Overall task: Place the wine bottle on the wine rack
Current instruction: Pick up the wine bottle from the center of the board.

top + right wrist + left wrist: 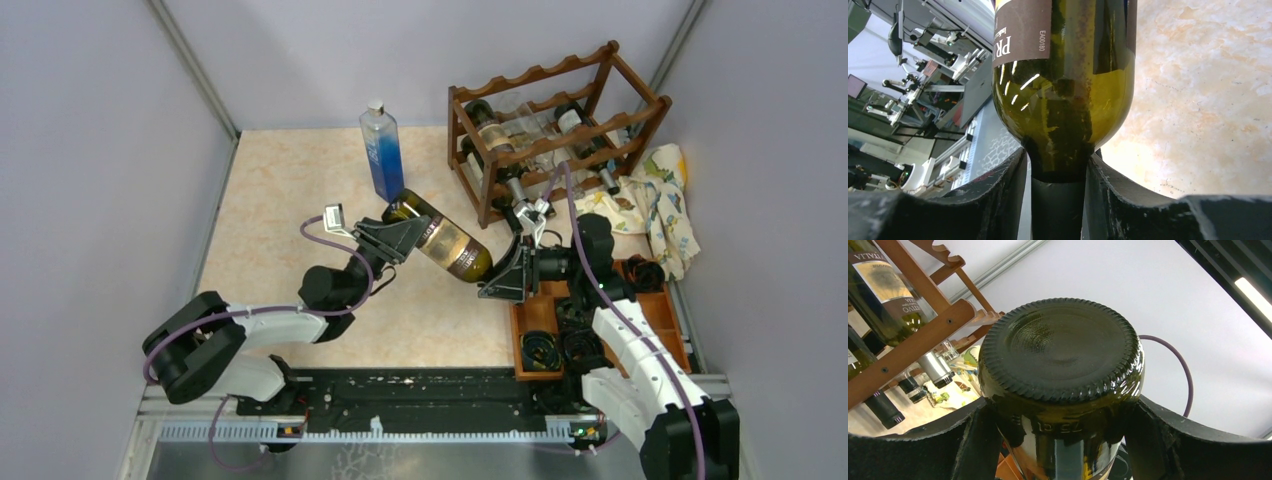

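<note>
While the left gripper point(405, 232) pinches the bottle point(440, 240) near its base, the right gripper point(500, 278) is closing around its neck, so the bottle spans tilted between them. The rack point(540, 72) stands just beyond the right gripper, apart from the bottle.

Bright, even light; sharp glints streak the wine bottle point(1068, 100).

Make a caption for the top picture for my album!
The left gripper holds a dark green glass wine bottle sideways as the right gripper closes around its neck near the reddish-brown wooden wine rack.
</note>
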You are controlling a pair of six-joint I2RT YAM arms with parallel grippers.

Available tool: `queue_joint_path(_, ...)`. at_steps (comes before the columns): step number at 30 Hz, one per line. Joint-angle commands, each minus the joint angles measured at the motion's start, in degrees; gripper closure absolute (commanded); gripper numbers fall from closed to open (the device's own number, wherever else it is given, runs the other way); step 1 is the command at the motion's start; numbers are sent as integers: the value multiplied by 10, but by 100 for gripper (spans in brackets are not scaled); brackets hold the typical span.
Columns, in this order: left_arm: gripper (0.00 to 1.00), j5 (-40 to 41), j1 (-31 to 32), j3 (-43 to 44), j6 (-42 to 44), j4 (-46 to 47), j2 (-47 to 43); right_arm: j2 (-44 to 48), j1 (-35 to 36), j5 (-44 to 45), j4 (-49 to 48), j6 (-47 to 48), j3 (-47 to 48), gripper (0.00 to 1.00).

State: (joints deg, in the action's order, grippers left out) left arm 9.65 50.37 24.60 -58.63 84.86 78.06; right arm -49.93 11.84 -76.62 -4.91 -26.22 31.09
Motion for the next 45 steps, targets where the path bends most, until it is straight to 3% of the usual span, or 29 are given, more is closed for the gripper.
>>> queue_joint_path(1,100,30,-5,18,2,120,-6,2,-1,-22,-29,-2,6,55)
queue_joint_path(5,100,30,-7,17,3,121,-5,1,-1,-21,-12,13,9,53)
queue_joint_path(7,100,30,-8,17,3,122,-3,1,-1,-21,-5,20,11,57)
queue_joint_path(9,100,29,-8,18,2,122,0,1,-1,-20,-4,22,12,68)
queue_joint_path(12,100,27,-8,18,1,120,4,0,-1,-22,-4,25,17,95)
queue_joint_path(14,99,26,-8,18,-1,115,5,-1,-1,-24,-2,25,23,100)
queue_joint_path(16,90,25,-9,17,-3,99,2,0,-7,-27,-3,20,29,100)
queue_joint_path(17,81,25,-8,16,-4,87,-1,-1,-13,-30,-14,9,30,100)
queue_joint_path(21,36,35,-9,1,24,40,-28,-3,-41,-45,-75,-58,27,100)
queue_joint_path(24,5,68,-9,-10,62,-54,-68,-2,-49,-46,-80,-66,29,100)
queue_joint_path(34,1,135,-12,-28,181,-368,-218,-5,-90,-41,-102,-103,39,100)
queue_joint_path(37,1,137,-13,-40,246,-432,-292,-9,-114,-46,11,-20,87,100)
queue_joint_path(42,1,135,-14,-7,389,-605,-399,-53,-174,-47,401,301,229,100)
queue_joint_path(45,2,128,-14,23,490,-692,-438,-93,-190,-4,620,486,309,100)
